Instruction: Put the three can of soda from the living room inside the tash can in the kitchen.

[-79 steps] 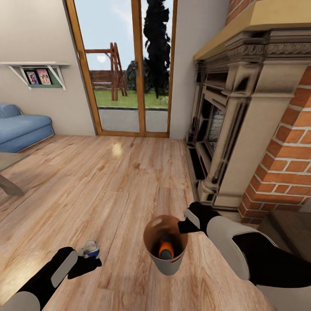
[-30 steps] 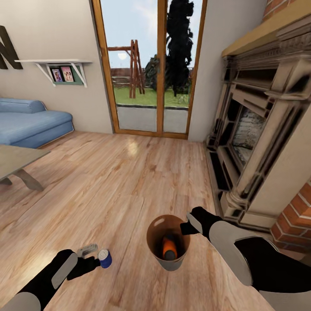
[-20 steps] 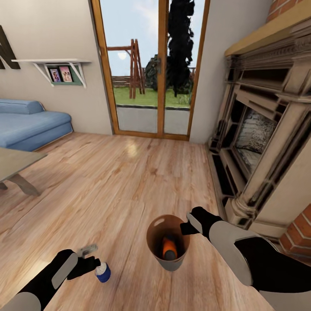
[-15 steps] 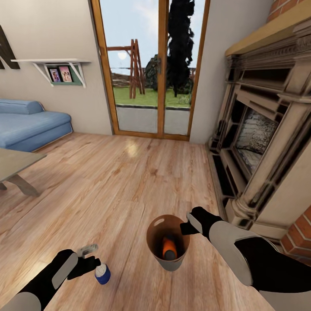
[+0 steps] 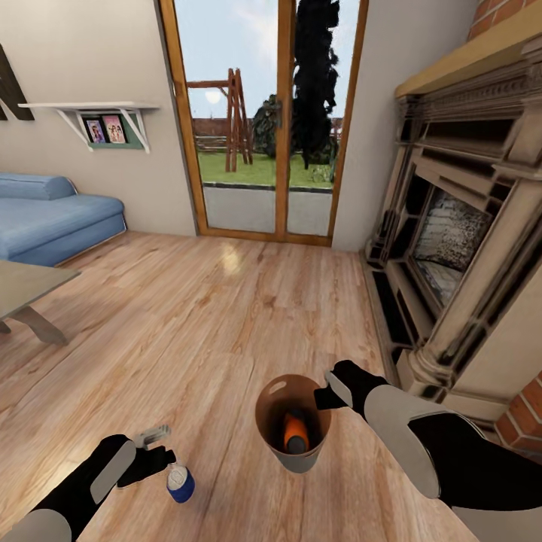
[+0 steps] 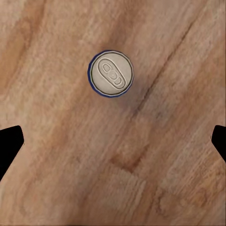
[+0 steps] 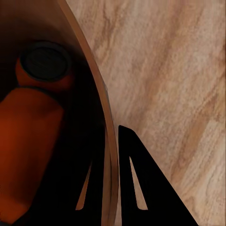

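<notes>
The right gripper (image 5: 325, 394) pinches the rim of the trash can (image 5: 293, 454) — two orange soda cans (image 7: 33, 113) lie inside. The left gripper (image 5: 158, 450) hangs spread open, the dark blue soda can (image 6: 110, 74) free beneath it over the wood floor (image 5: 226, 316).

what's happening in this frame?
The robot is in the living room, carrying the bin with its right gripper pinched on the rim. Two orange cans lie inside. The blue can is below the open left gripper, out of its grasp and apparently in mid-fall or just landed upright on the wood floor, so it likely needs picking up.
</notes>
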### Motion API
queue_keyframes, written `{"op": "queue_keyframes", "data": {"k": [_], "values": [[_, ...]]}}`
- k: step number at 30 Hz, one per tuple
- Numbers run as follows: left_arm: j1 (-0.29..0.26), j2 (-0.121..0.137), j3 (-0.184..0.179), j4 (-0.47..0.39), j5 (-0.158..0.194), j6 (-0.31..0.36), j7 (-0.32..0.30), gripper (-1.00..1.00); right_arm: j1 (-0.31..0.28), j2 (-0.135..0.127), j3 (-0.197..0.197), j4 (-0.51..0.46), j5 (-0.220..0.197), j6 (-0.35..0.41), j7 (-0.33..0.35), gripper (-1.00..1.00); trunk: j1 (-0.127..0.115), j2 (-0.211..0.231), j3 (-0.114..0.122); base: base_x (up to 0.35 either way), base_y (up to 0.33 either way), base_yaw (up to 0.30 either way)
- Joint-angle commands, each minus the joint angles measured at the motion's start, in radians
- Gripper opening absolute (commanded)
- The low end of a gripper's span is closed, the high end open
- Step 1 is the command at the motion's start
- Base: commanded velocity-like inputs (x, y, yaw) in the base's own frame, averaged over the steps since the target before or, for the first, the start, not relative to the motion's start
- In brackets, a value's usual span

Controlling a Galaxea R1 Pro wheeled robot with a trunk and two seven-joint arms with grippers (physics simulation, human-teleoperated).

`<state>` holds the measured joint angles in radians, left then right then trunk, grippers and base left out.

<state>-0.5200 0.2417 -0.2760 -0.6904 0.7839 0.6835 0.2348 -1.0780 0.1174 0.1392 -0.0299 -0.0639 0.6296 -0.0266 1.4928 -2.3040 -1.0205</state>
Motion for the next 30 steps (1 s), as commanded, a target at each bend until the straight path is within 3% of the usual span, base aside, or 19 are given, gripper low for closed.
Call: {"op": "queue_keyframes", "data": {"k": [1,9,30], "values": [[0.000,0.000,0.000,0.000,0.000,0.000,0.000,1.00,0.000,0.000,-0.018,-0.001,-0.013,-0.001,0.005,-1.00,0.000,0.000,0.000,0.229,0.177,0.000],[0.000,-0.001,0.000,0.000,0.000,-0.001,0.000,1.00,0.000,0.000,-0.018,-0.001,-0.012,-0.001,0.005,-1.00,0.000,0.000,0.000,0.243,0.167,0.000],[0.000,-0.001,-0.001,0.000,0.000,-0.004,0.000,1.00,0.000,0.001,-0.016,-0.001,-0.011,-0.002,0.005,-1.00,0.000,0.000,0.000,0.186,0.036,0.000]]}}
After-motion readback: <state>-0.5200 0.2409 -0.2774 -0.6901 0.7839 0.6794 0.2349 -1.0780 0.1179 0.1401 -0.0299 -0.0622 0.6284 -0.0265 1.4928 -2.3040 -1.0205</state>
